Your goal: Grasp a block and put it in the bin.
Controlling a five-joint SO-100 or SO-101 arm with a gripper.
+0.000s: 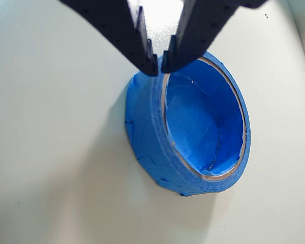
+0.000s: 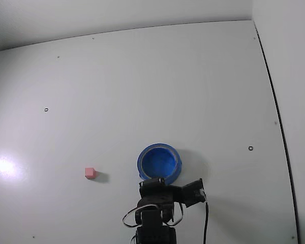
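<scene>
The bin, a round blue bowl (image 1: 203, 132), fills the middle of the wrist view and is empty. In the fixed view the bowl (image 2: 159, 162) sits low in the middle of the white table. The block, a tiny pink-red cube (image 2: 90, 173), lies on the table well to the bowl's left in the fixed view; it is out of the wrist view. My gripper (image 1: 159, 63) hangs just above the bowl's near rim, its black fingers almost touching at the tips, with nothing between them. In the fixed view the arm (image 2: 155, 203) stands just below the bowl; the fingertips do not show there.
The white table (image 2: 142, 91) stretches wide behind and to both sides of the bowl. A dark seam (image 2: 274, 112) runs along its right edge. A bright glare spot (image 2: 4, 165) lies at the far left. A black cable (image 2: 206, 223) hangs by the arm.
</scene>
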